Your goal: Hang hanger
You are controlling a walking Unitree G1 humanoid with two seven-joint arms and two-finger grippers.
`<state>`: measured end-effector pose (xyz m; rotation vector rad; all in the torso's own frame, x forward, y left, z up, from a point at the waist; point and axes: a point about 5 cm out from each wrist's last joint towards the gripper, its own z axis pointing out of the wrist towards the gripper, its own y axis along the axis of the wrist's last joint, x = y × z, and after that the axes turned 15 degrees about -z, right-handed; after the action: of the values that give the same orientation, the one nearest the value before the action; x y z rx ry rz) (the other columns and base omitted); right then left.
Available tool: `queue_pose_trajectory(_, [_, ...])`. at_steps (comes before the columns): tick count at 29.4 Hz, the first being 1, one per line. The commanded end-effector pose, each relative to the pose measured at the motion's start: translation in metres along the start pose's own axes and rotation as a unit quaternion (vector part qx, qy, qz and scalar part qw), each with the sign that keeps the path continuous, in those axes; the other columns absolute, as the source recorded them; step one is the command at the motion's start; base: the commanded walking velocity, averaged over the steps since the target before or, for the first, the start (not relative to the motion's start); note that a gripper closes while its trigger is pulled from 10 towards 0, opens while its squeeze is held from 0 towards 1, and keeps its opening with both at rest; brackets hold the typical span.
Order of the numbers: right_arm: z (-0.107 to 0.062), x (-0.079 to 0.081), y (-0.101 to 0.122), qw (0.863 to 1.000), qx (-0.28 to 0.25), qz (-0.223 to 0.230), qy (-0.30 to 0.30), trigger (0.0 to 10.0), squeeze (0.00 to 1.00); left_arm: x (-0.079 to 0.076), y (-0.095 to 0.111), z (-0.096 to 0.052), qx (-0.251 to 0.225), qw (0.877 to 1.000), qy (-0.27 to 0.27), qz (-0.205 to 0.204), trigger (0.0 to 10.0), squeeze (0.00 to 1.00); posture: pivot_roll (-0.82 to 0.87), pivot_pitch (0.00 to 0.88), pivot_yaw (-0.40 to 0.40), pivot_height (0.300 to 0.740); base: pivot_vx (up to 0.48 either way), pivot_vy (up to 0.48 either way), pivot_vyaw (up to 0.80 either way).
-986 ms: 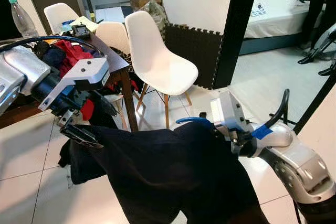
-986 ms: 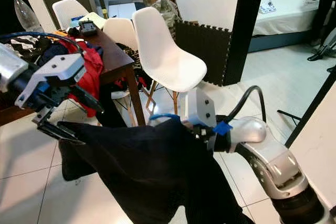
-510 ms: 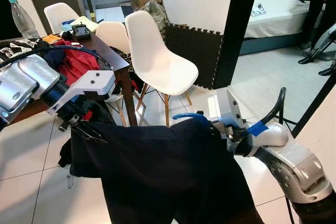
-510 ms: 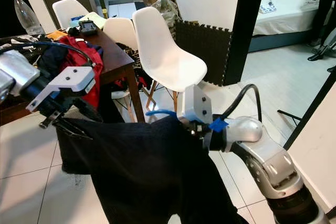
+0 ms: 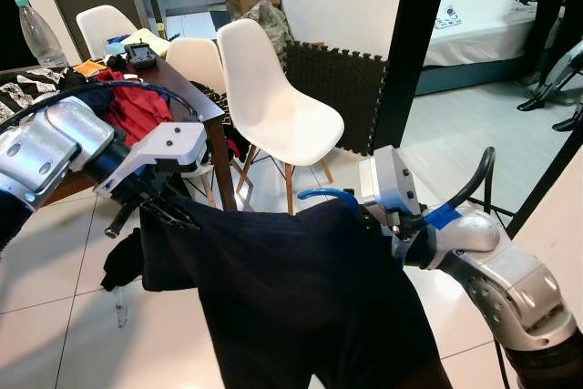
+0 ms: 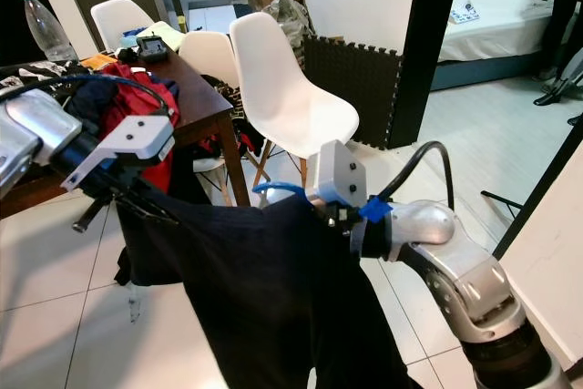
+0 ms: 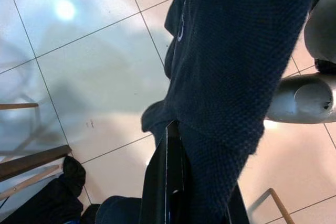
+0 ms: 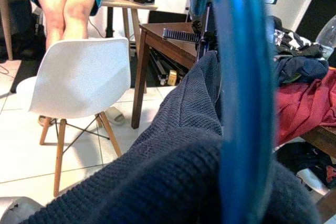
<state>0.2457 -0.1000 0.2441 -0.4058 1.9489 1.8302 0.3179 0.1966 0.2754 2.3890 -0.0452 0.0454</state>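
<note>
A dark navy knit garment [image 5: 301, 289] hangs spread between my two grippers above the tiled floor. My left gripper [image 5: 168, 211] is shut on the garment's upper left edge; in the left wrist view its black fingers [image 7: 168, 182] pinch the knit cloth [image 7: 236, 51]. A blue hanger [image 5: 321, 195] pokes its hook out of the garment's top beside my right gripper [image 5: 369, 218], which is shut on it and partly covered by cloth. Seen from the right wrist, the blue hanger [image 8: 244, 103] runs close across the picture over the knit [image 8: 173, 171].
A wooden table [image 5: 211, 120] piled with red and dark clothes [image 5: 137, 107] stands at the left, with white chairs [image 5: 273, 107] beside it. A dark cloth [image 5: 123, 261] lies on the floor. A black door frame [image 5: 410, 43] opens onto a bedroom. A seated person's legs [image 8: 68, 3].
My left gripper has lowered slightly and swung right, pulling the garment's left edge along. The right gripper with the hanger has risen slightly.
</note>
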Motion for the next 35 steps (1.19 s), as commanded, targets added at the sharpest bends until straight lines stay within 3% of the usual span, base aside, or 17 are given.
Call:
queue_pose_trajectory(1, [0.007, 0.001, 0.016, 0.999, -0.039, -0.023, 0.015, 10.0, 0.00, 0.002, 0.003, 0.005, -0.015, 1.000, 0.004, 0.009, 0.0, 0.00, 0.11, 0.000, 0.071, 0.740, 0.000, 0.000, 0.00])
queue_pose_trajectory(4, [0.007, 0.000, 0.013, 0.999, -0.035, -0.017, 0.009, 10.0, 0.00, 0.002, 0.002, 0.004, -0.018, 1.000, 0.011, 0.011, 0.0, 0.00, 0.11, 0.000, 0.069, 0.740, 0.000, 0.000, 0.00])
queue_pose_trajectory(5, [0.007, -0.004, 0.009, 1.000, -0.026, -0.006, -0.003, 10.0, 0.27, 0.002, 0.002, 0.003, -0.025, 0.999, 0.019, 0.011, 0.0, 0.00, 0.12, 0.000, 0.067, 0.740, 0.000, 0.000, 0.00])
queue_pose_trajectory(7, [0.007, -0.004, 0.009, 1.000, -0.026, -0.006, -0.003, 10.0, 0.27, 0.002, 0.002, 0.003, -0.025, 0.999, 0.019, 0.011, 0.0, 0.00, 0.12, 0.000, 0.067, 0.740, 0.000, 0.000, 0.00])
queue_pose_trajectory(8, [0.005, -0.006, 0.006, 1.000, -0.020, 0.006, -0.011, 10.0, 1.00, 0.003, 0.001, -0.001, -0.028, 0.999, 0.034, 0.008, 0.0, 0.00, 0.12, 0.000, 0.062, 0.740, 0.000, 0.000, 0.00])
queue_pose_trajectory(13, [0.001, -0.007, 0.001, 1.000, -0.009, 0.018, -0.016, 10.0, 1.00, 0.005, -0.007, -0.009, -0.026, 0.998, 0.064, -0.002, 0.0, 0.00, 0.12, 0.000, 0.060, 0.740, 0.000, 0.000, 0.00])
queue_pose_trajectory(17, [-0.023, -0.008, -0.004, 0.999, 0.029, 0.022, -0.024, 10.0, 1.00, 0.009, -0.026, -0.037, -0.015, 0.989, 0.146, -0.027, 0.0, 0.00, 0.12, 0.000, 0.043, 0.740, 0.000, 0.000, 0.00])
queue_pose_trajectory(19, [-0.023, -0.008, -0.004, 0.999, 0.029, 0.022, -0.024, 10.0, 1.00, 0.009, -0.026, -0.037, -0.015, 0.989, 0.146, -0.027, 0.0, 0.00, 0.12, 0.000, 0.043, 0.740, 0.000, 0.000, 0.00])
queue_pose_trajectory(20, [-0.032, -0.010, -0.006, 0.998, 0.046, 0.020, -0.033, 10.0, 1.00, 0.010, -0.033, -0.044, -0.010, 0.986, 0.165, -0.035, 0.0, 0.00, 0.12, 0.001, 0.042, 0.740, 0.000, 0.000, 0.00])
queue_pose_trajectory(22, [-0.032, -0.010, -0.006, 0.998, 0.046, 0.020, -0.033, 10.0, 1.00, 0.010, -0.033, -0.044, -0.010, 0.986, 0.165, -0.035, 0.0, 0.00, 0.12, 0.001, 0.042, 0.740, 0.000, 0.000, 0.00])
queue_pose_trajectory(23, [-0.042, -0.013, -0.008, 0.997, 0.066, 0.017, -0.046, 10.0, 1.00, 0.008, -0.039, -0.049, -0.005, 0.983, 0.177, -0.042, 0.0, 0.00, 0.12, 0.003, 0.038, 0.740, 0.000, 0.000, 0.00])
queue_pose_trajectory(24, [-0.042, -0.013, -0.008, 0.997, 0.066, 0.017, -0.046, 10.0, 1.00, 0.008, -0.039, -0.049, -0.005, 0.983, 0.177, -0.042, 0.0, 0.00, 0.12, 0.003, 0.038, 0.740, 0.000, 0.000, 0.00])
queue_pose_trajectory(25, [-0.054, -0.017, -0.010, 0.993, 0.092, 0.012, -0.067, 10.0, 1.00, 0.006, -0.044, -0.054, -0.004, 0.981, 0.186, -0.050, 0.0, 0.00, 0.12, 0.004, 0.036, 0.740, 0.000, 0.000, 0.00])
queue_pose_trajectory(26, [-0.054, -0.017, -0.010, 0.993, 0.092, 0.012, -0.067, 10.0, 1.00, 0.006, -0.044, -0.054, -0.004, 0.981, 0.186, -0.050, 0.0, 0.00, 0.12, 0.004, 0.036, 0.740, 0.000, 0.000, 0.00])
queue_pose_trajectory(27, [-0.069, -0.022, -0.012, 0.989, 0.116, 0.008, -0.090, 10.0, 1.00, 0.003, -0.049, -0.058, -0.005, 0.980, 0.192, -0.056, 0.0, 0.00, 0.12, 0.005, 0.033, 0.740, 0.000, 0.000, 0.00])
queue_pose_trajectory(31, [-0.093, -0.031, -0.011, 0.980, 0.147, -0.001, -0.135, 10.0, 1.00, -0.001, -0.055, -0.060, -0.014, 0.978, 0.200, -0.064, 0.0, 0.00, 0.12, 0.006, 0.031, 0.740, 0.000, 0.000, 0.00])
queue_pose_trajectory(35, [-0.099, -0.034, -0.010, 0.977, 0.155, -0.005, -0.148, 10.0, 1.00, -0.001, -0.054, -0.060, -0.026, 0.976, 0.209, -0.062, 0.0, 0.00, 0.12, 0.006, 0.031, 0.740, 0.000, 0.000, 0.00])
